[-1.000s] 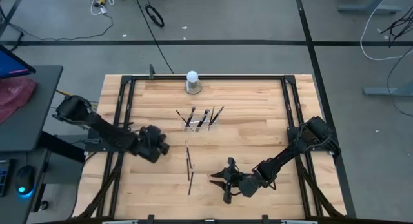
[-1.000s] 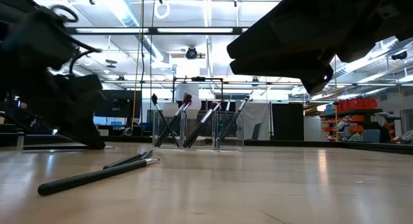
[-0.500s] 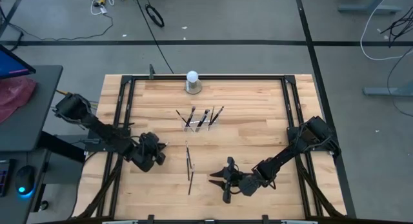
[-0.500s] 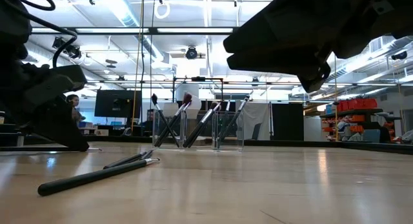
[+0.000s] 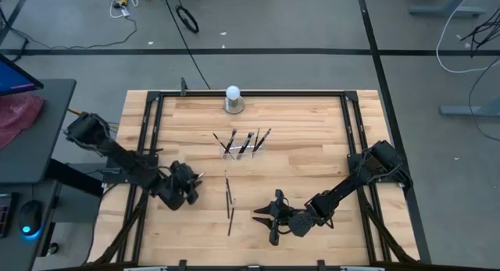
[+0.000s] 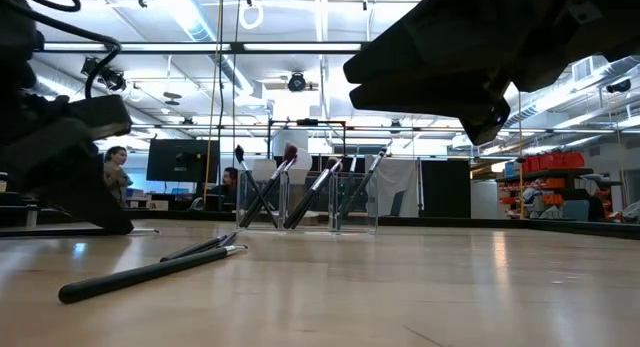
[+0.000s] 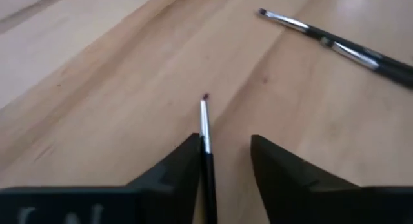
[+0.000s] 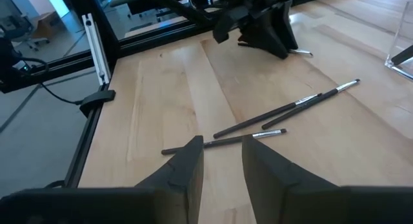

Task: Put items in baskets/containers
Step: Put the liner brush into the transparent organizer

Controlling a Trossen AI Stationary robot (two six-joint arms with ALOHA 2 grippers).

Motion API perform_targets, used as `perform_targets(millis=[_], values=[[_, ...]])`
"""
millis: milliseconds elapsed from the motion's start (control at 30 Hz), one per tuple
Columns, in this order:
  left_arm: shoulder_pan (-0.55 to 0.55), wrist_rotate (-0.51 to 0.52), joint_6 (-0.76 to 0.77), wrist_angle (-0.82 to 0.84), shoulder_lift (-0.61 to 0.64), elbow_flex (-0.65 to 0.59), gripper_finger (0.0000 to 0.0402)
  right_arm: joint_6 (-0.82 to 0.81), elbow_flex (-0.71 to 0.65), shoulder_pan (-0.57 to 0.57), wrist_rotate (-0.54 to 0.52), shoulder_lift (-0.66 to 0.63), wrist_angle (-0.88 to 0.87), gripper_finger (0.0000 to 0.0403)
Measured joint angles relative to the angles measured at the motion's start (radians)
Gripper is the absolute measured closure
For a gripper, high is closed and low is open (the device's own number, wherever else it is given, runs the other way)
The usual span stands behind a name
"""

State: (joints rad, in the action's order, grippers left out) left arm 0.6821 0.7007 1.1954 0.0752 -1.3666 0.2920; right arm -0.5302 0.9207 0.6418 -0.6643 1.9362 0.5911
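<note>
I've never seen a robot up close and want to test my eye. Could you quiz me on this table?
1. True or false: the clear holder is empty.
2. What lies between the fingers of the left end effector? A) a thin brush B) a cable C) nothing
3. Name the round thing at the far edge of the table.

Key: 1 false, standing brushes lean in it; 2 A; 3 the white ball.
</note>
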Motion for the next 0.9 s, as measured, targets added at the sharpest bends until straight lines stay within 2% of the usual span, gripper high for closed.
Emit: perform_targets(millis=[167,333,500,633,833,900], values=[[0.069,0.0,0.018,0.049,0.002,0.002,0.0224,-0.003,0.0,0.0,0.0,0.0,0.0,0.0296],[0.142,0.006,0.003,0.091,0.025,0.0,0.0221,-0.004,0.0,-0.005,0.0,0.0,0.0,0.0296],[0.182,0.027,0.08,0.144,0.026,-0.014,0.0226,-0.011,0.0,-0.016,0.0,0.0,0.0,0.0296],[0.183,0.04,0.08,0.104,0.028,-0.05,0.0263,-0.011,0.0,-0.022,0.0,0.0,0.003,0.0296],[0.182,0.064,0.124,0.1,0.029,-0.082,0.0367,-0.011,0.0,-0.022,0.0,0.0,0.016,0.0296],[0.181,0.067,0.107,0.098,0.029,-0.082,0.0387,-0.011,0.0,-0.02,0.0,0.0,0.016,0.0296]])
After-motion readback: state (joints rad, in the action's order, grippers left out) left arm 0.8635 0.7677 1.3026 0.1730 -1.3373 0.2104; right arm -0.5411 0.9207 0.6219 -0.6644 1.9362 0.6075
